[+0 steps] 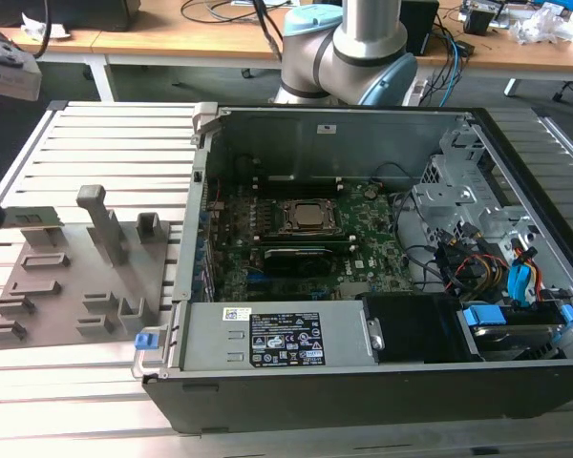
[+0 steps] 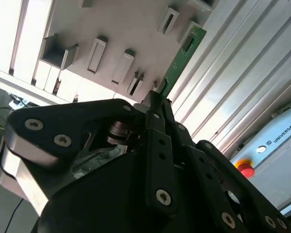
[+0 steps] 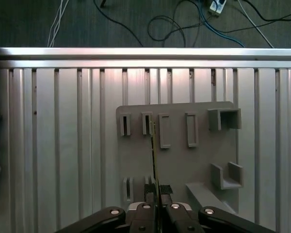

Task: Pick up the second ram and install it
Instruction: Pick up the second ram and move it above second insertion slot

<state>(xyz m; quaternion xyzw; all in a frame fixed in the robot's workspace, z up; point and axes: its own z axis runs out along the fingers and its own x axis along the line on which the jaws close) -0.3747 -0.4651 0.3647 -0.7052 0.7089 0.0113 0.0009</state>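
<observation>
The second ram (image 2: 183,56) is a narrow green stick with dark chips, and my gripper (image 2: 157,99) is shut on one end of it. In the first wrist view the ram (image 3: 153,153) appears edge-on as a thin line running out from the gripper (image 3: 155,190). It hangs over the grey fixture plate (image 3: 184,160), beside the plate's small slot blocks. In the exterior view, the fixture plate (image 1: 67,286) lies on the slatted table at the left, and the green motherboard (image 1: 296,248) sits inside the open computer case.
The open case (image 1: 363,129) takes up the exterior view's right, with a power supply (image 1: 277,339), drive cage and loose cables (image 1: 501,272) inside. The arm's base (image 1: 349,52) stands behind the case. A control box with a red button (image 2: 243,168) lies beyond the table.
</observation>
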